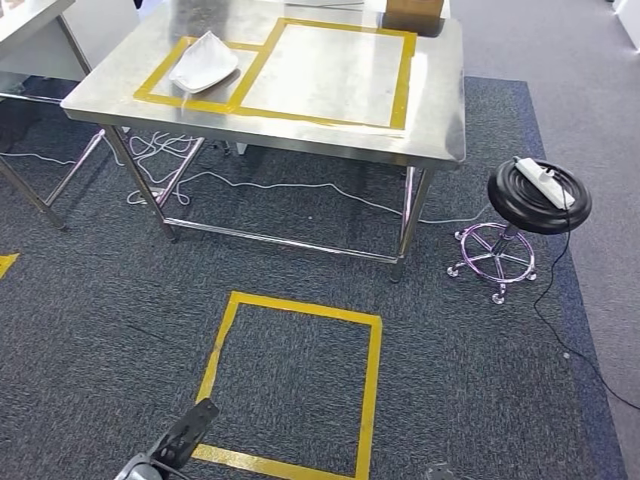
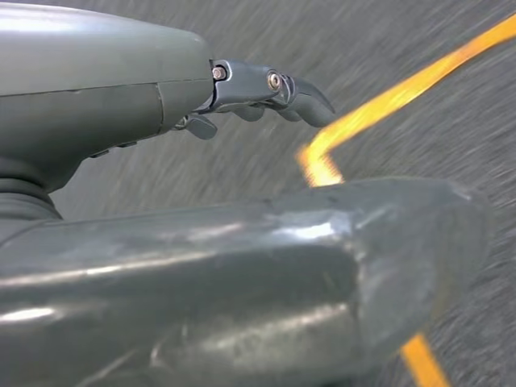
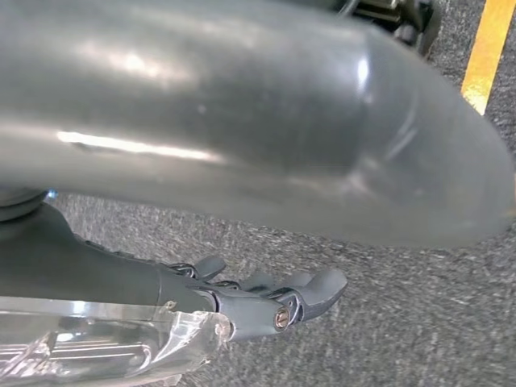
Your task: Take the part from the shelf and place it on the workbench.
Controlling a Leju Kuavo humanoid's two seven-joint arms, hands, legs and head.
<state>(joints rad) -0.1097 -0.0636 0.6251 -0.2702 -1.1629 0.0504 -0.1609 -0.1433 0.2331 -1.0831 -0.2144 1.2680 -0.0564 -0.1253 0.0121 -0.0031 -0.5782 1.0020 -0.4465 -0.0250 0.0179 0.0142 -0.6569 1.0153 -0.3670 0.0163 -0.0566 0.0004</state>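
One steel workbench (image 1: 445, 110) stands ahead, and the corner of a second table (image 1: 23, 25) shows at the far left. Two yellow tape rectangles sit side by side on the workbench: a small one (image 1: 162, 95) toward its left edge and a large one (image 1: 404, 75) at the middle. One pale part (image 1: 204, 62) lies in the small rectangle. One cardboard box (image 1: 411, 12) sits at the far edge. One tape square (image 1: 370, 380) marks the carpet. One black stool (image 1: 537, 198) carries one white power strip (image 1: 545, 180)
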